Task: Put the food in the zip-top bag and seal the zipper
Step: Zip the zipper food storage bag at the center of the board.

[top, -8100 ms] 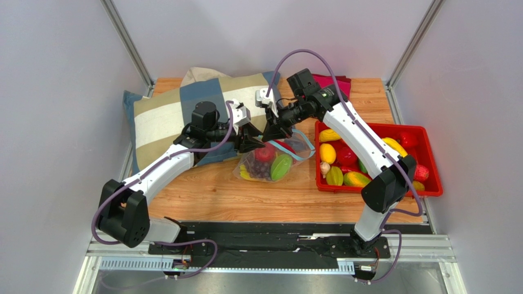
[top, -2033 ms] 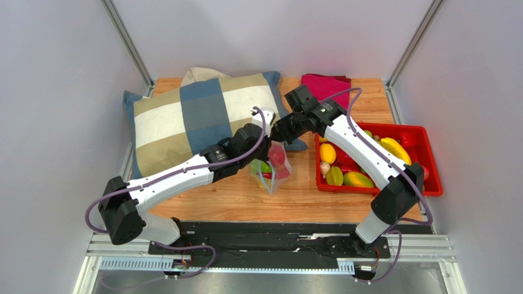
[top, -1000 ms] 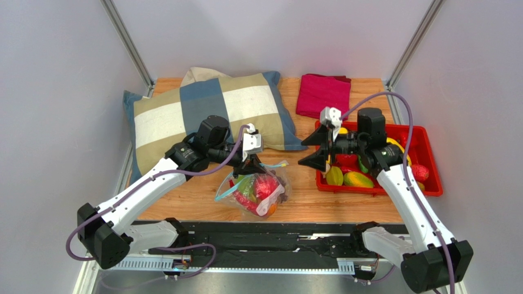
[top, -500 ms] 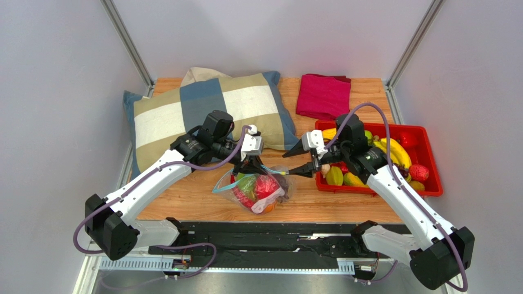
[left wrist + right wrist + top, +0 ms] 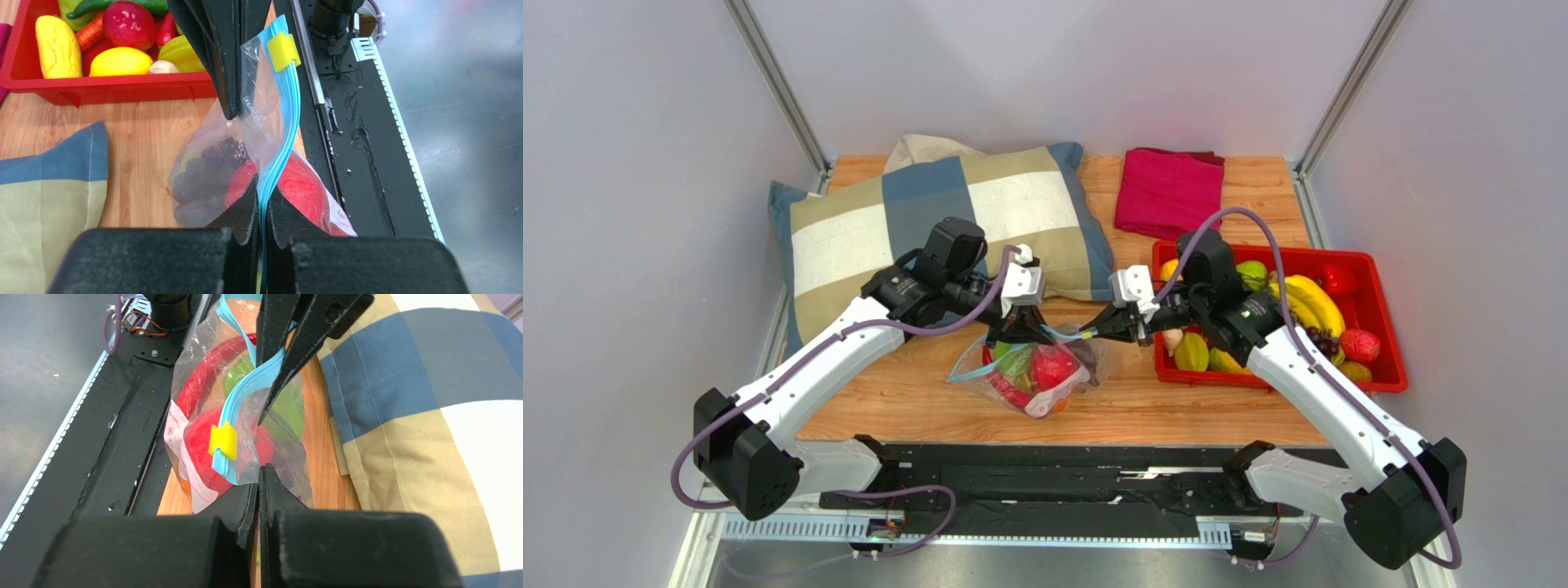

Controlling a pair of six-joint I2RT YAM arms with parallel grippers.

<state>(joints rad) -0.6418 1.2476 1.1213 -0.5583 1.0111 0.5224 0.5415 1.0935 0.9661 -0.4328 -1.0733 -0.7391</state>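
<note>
Wooden table (image 5: pixel 928 392) inside a grey-walled bay. A checked pillow (image 5: pixel 940 227) lay at the left rear. The left gripper (image 5: pixel 1021 328) hung just in front of it, its jaws pressed together on the zipper (image 5: pixel 277 147), the teal strip running up out of its grip. Below and between the two arms sagged the zip-top bag (image 5: pixel 1032 377), hanging above the table near the front edge, with a red apple (image 5: pixel 1054 368), a green mango (image 5: pixel 1017 365) and purple grapes (image 5: pixel 202 177) showing through the film. The right gripper (image 5: pixel 1102 328) was the change. A second ago it stood wide open and well apart from the bag, toward the red tray (image 5: pixel 1388 385). Now it had closed fully at the bag's mouth end, apparently pinching clear film just beside the yellow slider (image 5: pixel 283 50). The mouth therefore ran stretched between two grips. Judged from this, filling looked finished and sealing was the step in hand, though whether the tracks were already mated could not be told. More fruit, a banana bunch (image 5: pixel 1308 300) among it, remained in the tray at right. A red cloth (image 5: pixel 1167 190) lay behind it.
</note>
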